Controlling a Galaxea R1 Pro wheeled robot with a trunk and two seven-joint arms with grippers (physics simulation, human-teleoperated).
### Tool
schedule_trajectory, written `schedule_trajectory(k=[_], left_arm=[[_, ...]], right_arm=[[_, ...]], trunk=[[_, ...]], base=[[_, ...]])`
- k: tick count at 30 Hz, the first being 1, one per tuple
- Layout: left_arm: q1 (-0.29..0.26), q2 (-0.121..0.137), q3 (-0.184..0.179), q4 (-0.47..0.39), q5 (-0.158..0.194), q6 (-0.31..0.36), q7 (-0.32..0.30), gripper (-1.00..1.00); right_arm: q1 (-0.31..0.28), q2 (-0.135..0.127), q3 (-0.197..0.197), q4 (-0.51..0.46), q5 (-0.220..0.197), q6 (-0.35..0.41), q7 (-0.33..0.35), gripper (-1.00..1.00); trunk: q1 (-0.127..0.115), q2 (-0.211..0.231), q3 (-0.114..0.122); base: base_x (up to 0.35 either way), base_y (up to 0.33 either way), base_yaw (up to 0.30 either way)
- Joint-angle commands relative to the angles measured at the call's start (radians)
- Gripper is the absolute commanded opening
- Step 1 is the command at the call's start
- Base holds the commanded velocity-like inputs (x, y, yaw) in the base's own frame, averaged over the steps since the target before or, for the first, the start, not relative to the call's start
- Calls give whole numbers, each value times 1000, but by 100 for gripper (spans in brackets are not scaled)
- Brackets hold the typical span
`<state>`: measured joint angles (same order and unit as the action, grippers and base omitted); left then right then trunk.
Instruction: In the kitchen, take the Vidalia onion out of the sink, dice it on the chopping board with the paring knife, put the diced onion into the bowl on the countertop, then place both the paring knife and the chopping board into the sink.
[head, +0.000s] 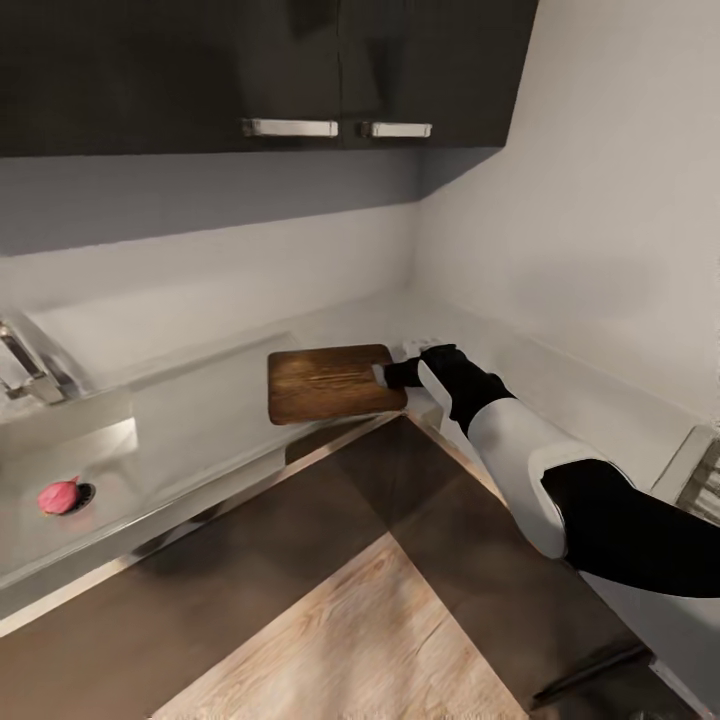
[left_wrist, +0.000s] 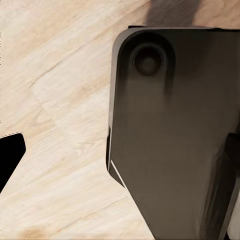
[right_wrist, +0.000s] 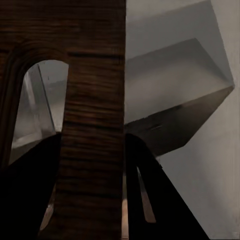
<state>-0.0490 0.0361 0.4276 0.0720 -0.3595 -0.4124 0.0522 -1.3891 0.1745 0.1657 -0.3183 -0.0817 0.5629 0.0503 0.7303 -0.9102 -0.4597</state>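
Although the onion (head: 59, 495) lies in the sink (head: 100, 440) at the lower left of the head frame, a small pink bulb beside the drain, the right tool (head: 383, 374) is at the board (head: 330, 383) in mid-frame. In the right wrist view its two dark fingers (right_wrist: 30, 195) stand on either side of the wood strip next to the handle slot, so the right tool appears to be closed on the board's handle end. The board is held in the air above the counter (head: 200, 400) by the right tool, right of the sink. A small white corner just beyond the tool may be the bowl; I cannot tell.

The left wrist view looks down on pale wood floor (left_wrist: 60, 100) and a dark part of the robot's body (left_wrist: 170, 140); whether the left tool is wide or narrow cannot be told.

The board should handle as a stiff, flat, fairly light slab that will not flex. Held by one end it will tend to droop or swing, and smooth wood between narrow fingers may slip, so a grip close beside the slot, as here, seems sound. The onion looks round and smooth, likely to roll; taking it across its widest part would be safest.

No brand, label or writing is readable anywhere. The knife I cannot make out.
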Motion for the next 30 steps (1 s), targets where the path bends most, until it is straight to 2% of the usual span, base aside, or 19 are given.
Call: schedule_trajectory(k=[1, 10, 18, 30], left_arm=[[-2, 1, 7, 5, -10, -7, 6, 100], [-2, 2, 7, 5, -10, -8, 6, 100], [-2, 2, 7, 5, -10, -8, 5, 100], [-2, 2, 8, 5, -10, -8, 5, 100]], right_arm=[[-1, 0, 2, -1, -9, 5, -1, -100], [-2, 0, 3, 3, -9, 5, 1, -100], [-2, 0, 3, 8, -9, 5, 0, -100], [-2, 0, 3, 14, -9, 5, 0, -100]], trunk=[[-1, -1, 1], [-1, -1, 12], [-1, -1, 13], [-1, -1, 13]], base=[[-298, 171, 0], [-135, 260, 47], [-92, 276, 224], [-208, 200, 247]])
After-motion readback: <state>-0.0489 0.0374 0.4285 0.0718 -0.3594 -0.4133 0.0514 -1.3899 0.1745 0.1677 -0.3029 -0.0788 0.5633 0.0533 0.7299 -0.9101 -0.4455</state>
